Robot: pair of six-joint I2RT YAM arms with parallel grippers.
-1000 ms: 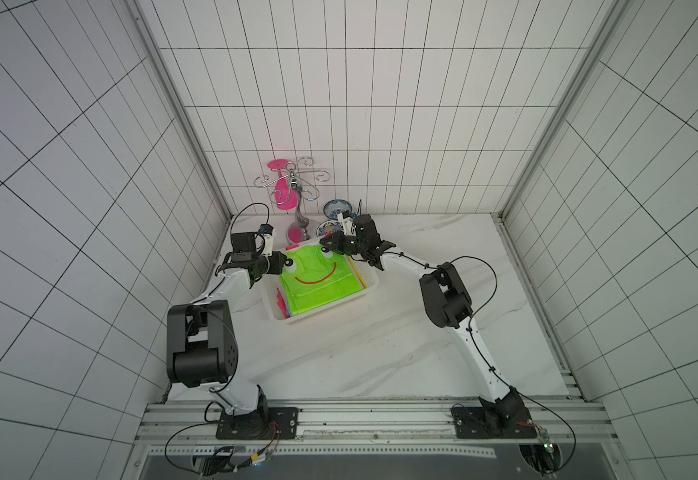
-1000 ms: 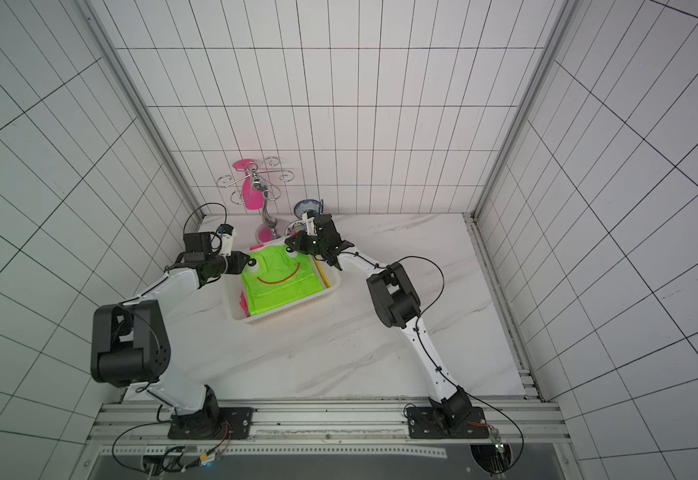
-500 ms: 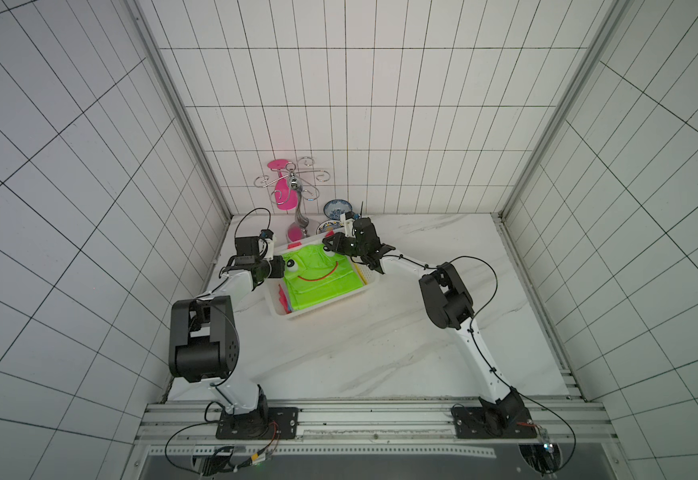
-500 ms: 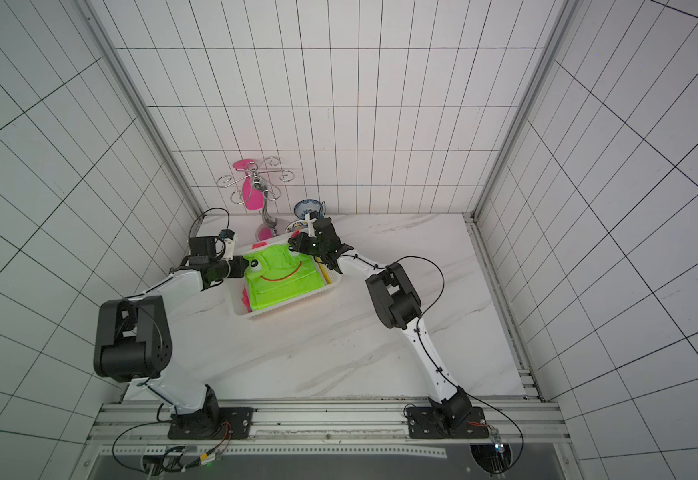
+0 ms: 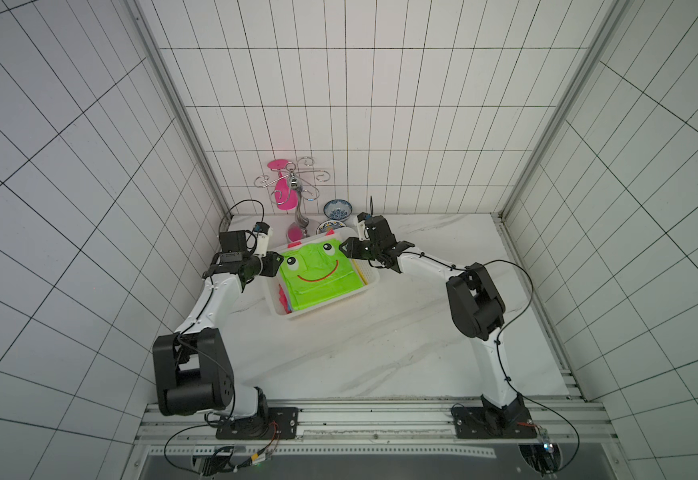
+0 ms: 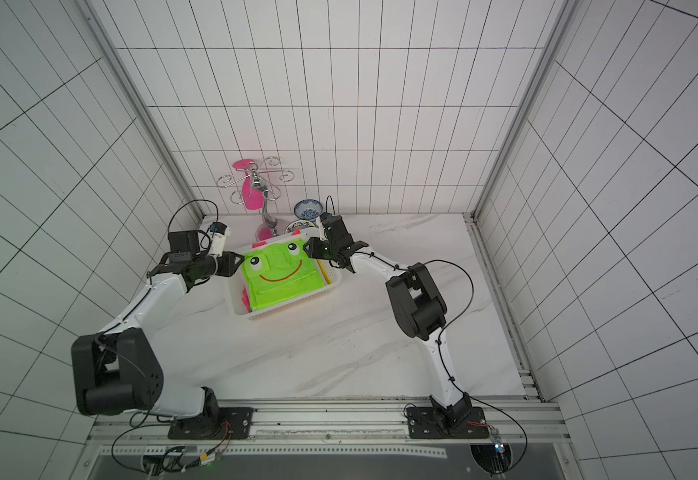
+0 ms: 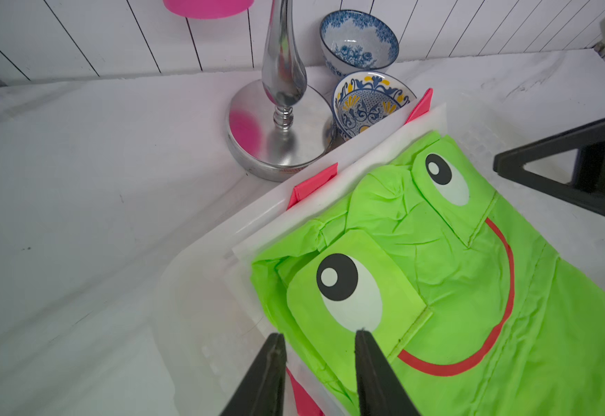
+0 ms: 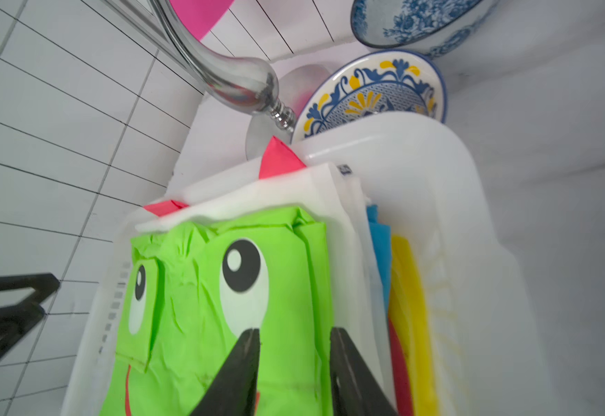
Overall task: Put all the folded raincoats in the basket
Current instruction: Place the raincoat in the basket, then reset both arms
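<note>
The folded raincoat (image 5: 318, 278) (image 6: 281, 277), bright green with a frog face, lies flat in the white basket (image 5: 326, 311) (image 6: 287, 308) on top of other folded things. My left gripper (image 5: 278, 264) (image 6: 239, 261) hovers at its far left corner, open. In the left wrist view the left gripper (image 7: 319, 335) has its jaws apart over the raincoat (image 7: 456, 270) edge, beside the basket (image 7: 175, 288) rim. My right gripper (image 5: 344, 248) (image 6: 306, 249) is at the far right corner, also open. The right wrist view shows the right gripper (image 8: 294, 333) parted above the raincoat (image 8: 193, 306).
A chrome cup stand (image 5: 299, 216) with pink cups (image 5: 283, 199) and two patterned bowls (image 5: 337, 209) crowd the back wall just behind the basket. White, pink, blue and yellow folded sheets (image 8: 405, 288) lie under and beside the raincoat. The left side wall is close to my left arm.
Both grippers were shut on the raincoat's far corners and have now opened. The raincoat has sunk a little and lies in the basket.
</note>
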